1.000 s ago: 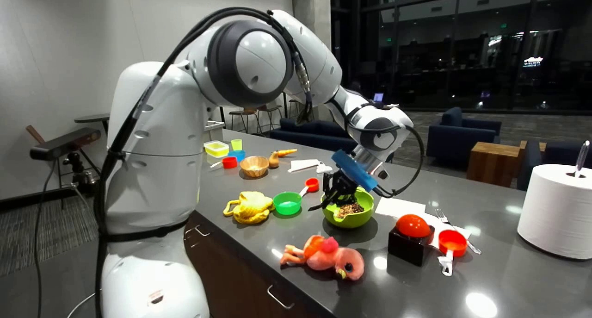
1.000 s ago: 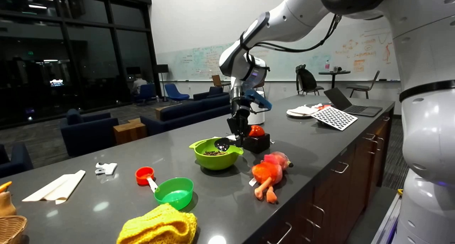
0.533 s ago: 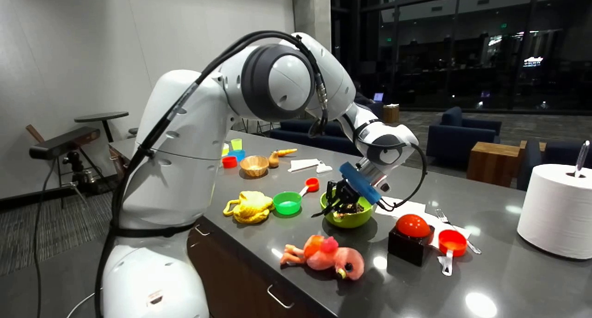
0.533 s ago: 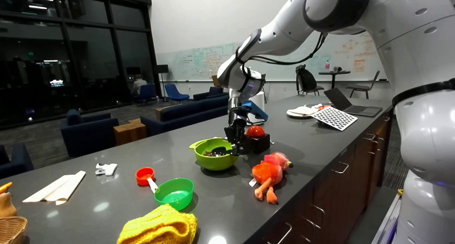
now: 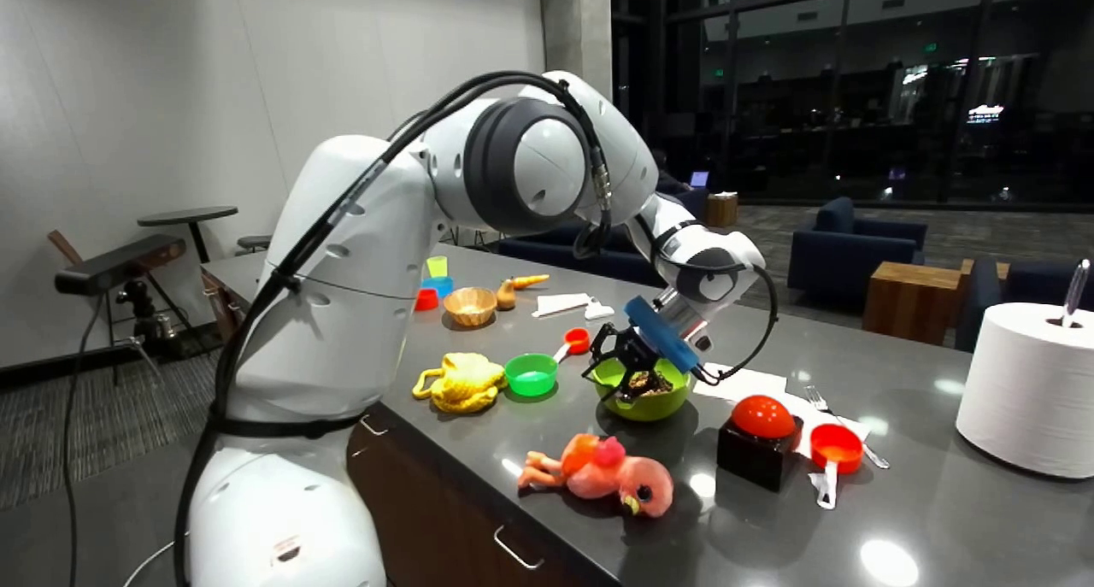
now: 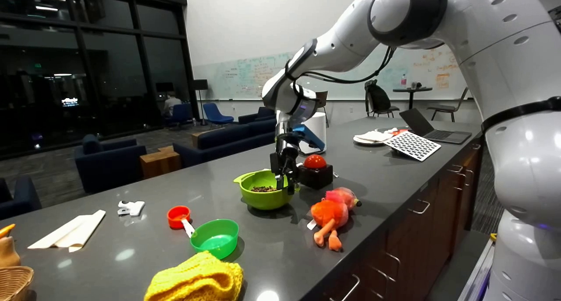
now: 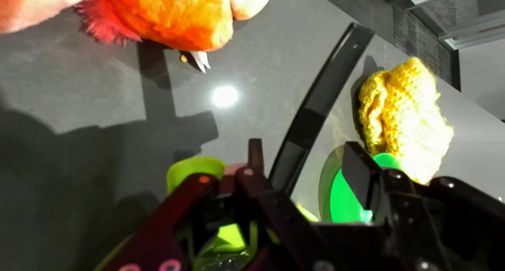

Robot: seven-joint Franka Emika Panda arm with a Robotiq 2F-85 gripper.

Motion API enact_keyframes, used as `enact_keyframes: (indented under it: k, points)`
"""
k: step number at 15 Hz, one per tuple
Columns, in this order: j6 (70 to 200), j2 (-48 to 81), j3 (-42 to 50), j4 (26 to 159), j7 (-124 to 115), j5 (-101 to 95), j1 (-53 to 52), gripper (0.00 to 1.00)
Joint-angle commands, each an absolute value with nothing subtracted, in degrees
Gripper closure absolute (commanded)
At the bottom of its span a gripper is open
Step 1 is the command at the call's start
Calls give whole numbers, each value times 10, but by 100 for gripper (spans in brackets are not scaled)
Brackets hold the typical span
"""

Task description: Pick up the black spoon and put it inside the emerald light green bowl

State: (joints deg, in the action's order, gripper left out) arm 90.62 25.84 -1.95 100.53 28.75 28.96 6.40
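Pincer [image 7: 305, 164]: parted, apparently gripping nothing. Black spoon [image 7: 320, 107]: handle between or just beyond the pincer's tips, long axis slanting away ahead; head hidden, perhaps inside the light green bowl [image 6: 261, 200] underneath. Judged next: withdrawal without sideways drift, lest the handle catch.

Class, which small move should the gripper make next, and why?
Probably lift the open black gripper straight up: the long-handled black spoon appears free between its parted jaws, and sideways motion might bump the round light-green plastic bowl close by.
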Motion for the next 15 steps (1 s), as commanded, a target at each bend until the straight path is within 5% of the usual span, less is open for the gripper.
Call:
enact_keyframes:
  k: [1,3,15]
  points:
    - [895,252,-28,1000,276,287,65,12]
    - [896,242,-28,1002,259,279,58,0]
    - [895,190,-39,990,141,204,-4,0]
